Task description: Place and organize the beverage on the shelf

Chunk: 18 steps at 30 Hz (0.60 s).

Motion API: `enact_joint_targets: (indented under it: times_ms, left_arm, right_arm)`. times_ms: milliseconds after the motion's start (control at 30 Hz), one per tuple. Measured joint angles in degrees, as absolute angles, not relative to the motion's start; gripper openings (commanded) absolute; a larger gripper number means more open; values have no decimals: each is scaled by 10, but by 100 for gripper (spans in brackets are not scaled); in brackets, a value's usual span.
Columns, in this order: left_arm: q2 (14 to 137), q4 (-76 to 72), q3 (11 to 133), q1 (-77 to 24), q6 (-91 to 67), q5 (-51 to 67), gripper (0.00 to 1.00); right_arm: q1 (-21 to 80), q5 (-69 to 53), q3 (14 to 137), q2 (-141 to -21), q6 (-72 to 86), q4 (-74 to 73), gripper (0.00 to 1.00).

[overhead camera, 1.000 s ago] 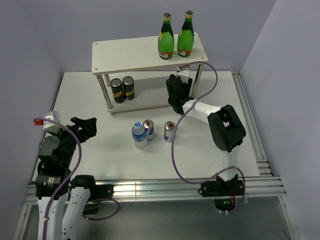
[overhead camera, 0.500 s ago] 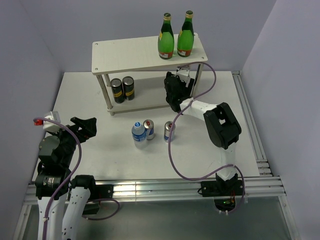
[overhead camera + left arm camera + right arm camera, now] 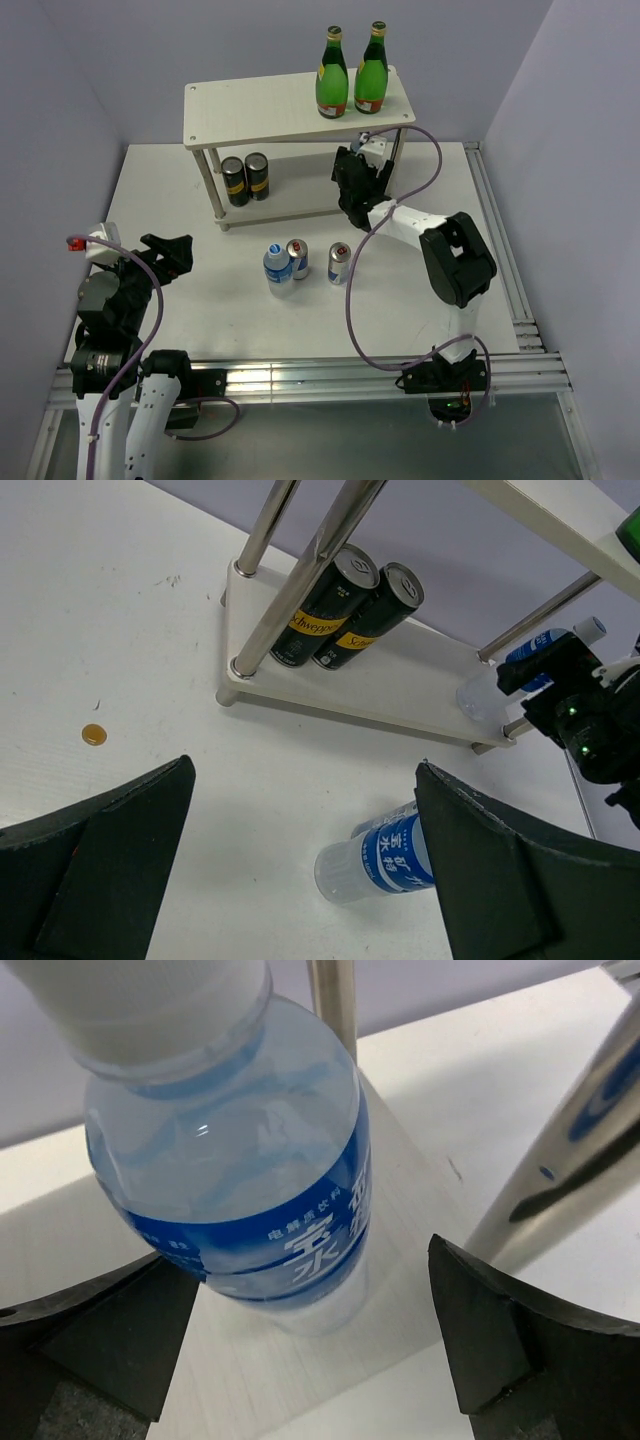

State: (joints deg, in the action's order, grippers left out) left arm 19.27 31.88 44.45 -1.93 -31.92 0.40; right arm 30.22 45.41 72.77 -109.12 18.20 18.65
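Standing upright at the right end of the lower board of the shelf, one water bottle is sitting between the spread fingers of the right hand. Neither pad is pressing on it as far as I'm seeing, so that hand is released, gripping nothing.

Up top, right side of the overhead view, two green bottles are standing side by side, v. close together. Two dark cans are occupying the left part of the lower board.

Waiting on the surface, approx. centre of frame: a second water bottle with a silver-blue can just beside or touching it (can't tell which), and the other can to the right, apart. The left hand is hanging over the lower-left of the surface, wide open, holding nothing.

I'm reckoning three drinks are waiting to go up, w/ the second water bottle probably belonging next to its twin. It's looking like thin plastic, so the walls are going to give under a hard squeeze, and the label's likely slick. Best taken round the body at label height, below the shoulder, not by the cap. The cans are looking stiffer but smooth and round, prob. dentable, so take them across the middle, square on. The can by the bottle is leaving little room for a finger between them, so I'd be approaching that pair from the outer sides.
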Motion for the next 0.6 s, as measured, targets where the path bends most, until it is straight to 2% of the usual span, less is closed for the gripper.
enact_joint_targets:
  times_ms: [200, 367, 600]
  left_arm:
    - [191, 318, 442, -18, -319, 4, 99]
    - [188, 315, 442, -18, -319, 4, 99]
    - [188, 311, 442, -18, -319, 4, 99]
  right_arm:
    - [302, 395, 702, -1036, 202, 146, 100]
    - [303, 344, 633, -962, 217, 132, 100]
    - [343, 339, 533, -840, 229, 89, 100]
